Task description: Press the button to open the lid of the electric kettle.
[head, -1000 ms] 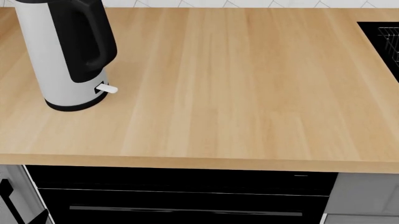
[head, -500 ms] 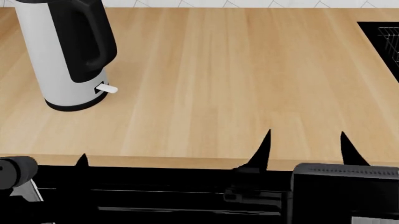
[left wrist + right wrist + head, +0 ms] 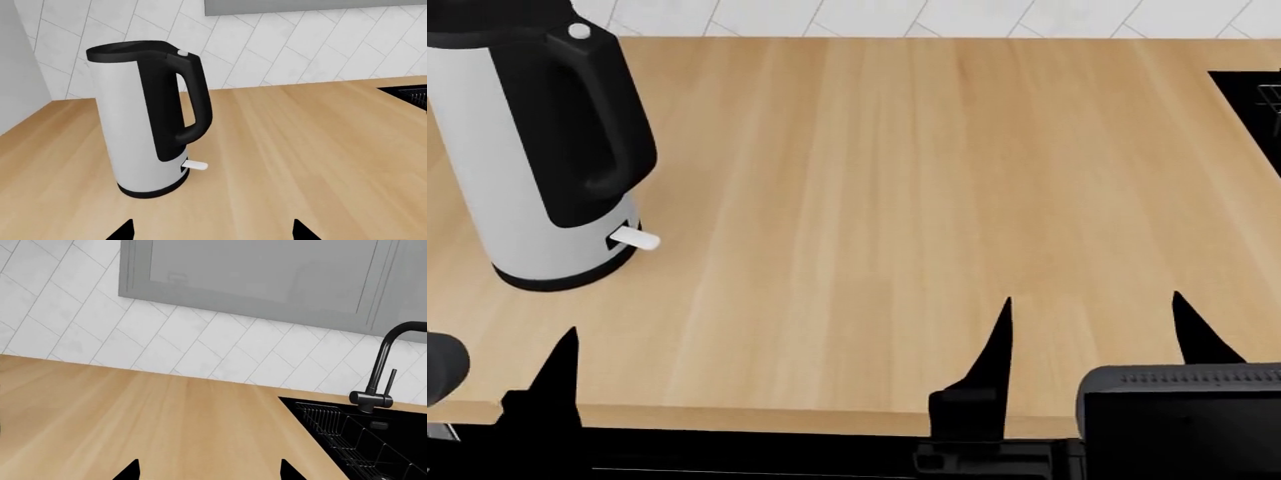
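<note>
Kettle first: the electric kettle (image 3: 527,160) is standing upright on the wooden surface (image 3: 881,200), ahead of my left claw (image 3: 561,365) and slightly toward its outer side, well apart from it. Through the left wrist camera I am seeing the electric kettle (image 3: 147,120) ahead of the claw's two dark tips, with its black loop handle (image 3: 190,95) turned toward the open surface. The button (image 3: 181,53) is sitting at the top end of that handle, white and tiny, and the lid (image 3: 130,50) is lying flat and closed across the kettle's top. From the head camera I am also picking out the button (image 3: 578,31) at the handle's top. A white lever tab (image 3: 635,239) is sticking out near the base ring, on the handle side.

My left claw (image 3: 210,232) is showing two tips spread wide with nothing between them. My right claw (image 3: 1090,335) is hovering over the near edge of the surface, its fingers apart and holding nothing; the kettle is far off to its left. Through the right wrist camera I am looking past the right claw (image 3: 210,470) at bare wood, a black sink (image 3: 360,440) and a black faucet (image 3: 383,375) ahead and to the right, under a tiled wall (image 3: 67,315).
</note>
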